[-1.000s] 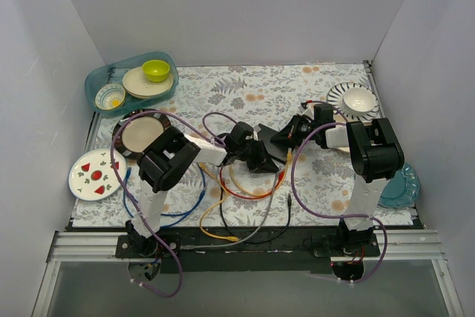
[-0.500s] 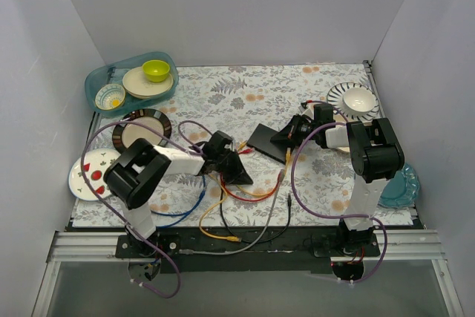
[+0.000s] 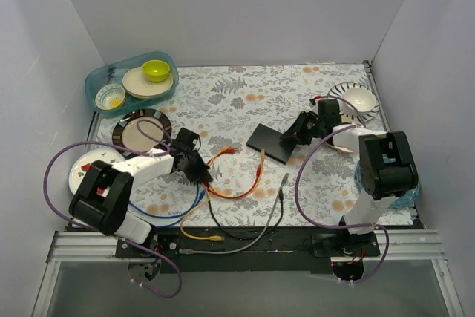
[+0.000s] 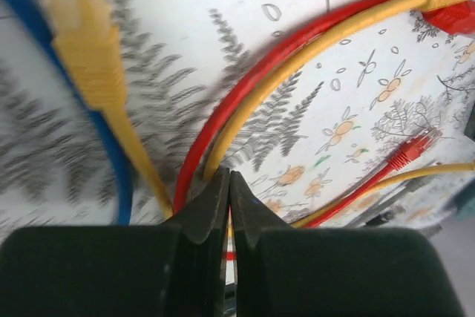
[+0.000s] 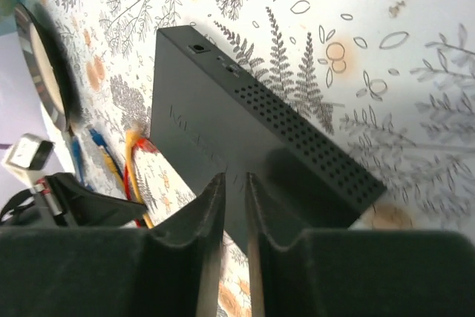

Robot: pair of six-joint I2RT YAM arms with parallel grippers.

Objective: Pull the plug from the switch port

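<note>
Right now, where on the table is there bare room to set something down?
Bare cloth runs along the far edge, between the teal tray and the striped plate, beyond the switch. Crowded: the loose cables front middle, and around the dark-rimmed plate at left.

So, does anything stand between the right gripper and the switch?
Nothing visible does. The right gripper hangs at the edge of the switch, and through its slightly parted fingers the switch's top and some flowered cloth show. The loose cables lie on the switch's other side.
</note>
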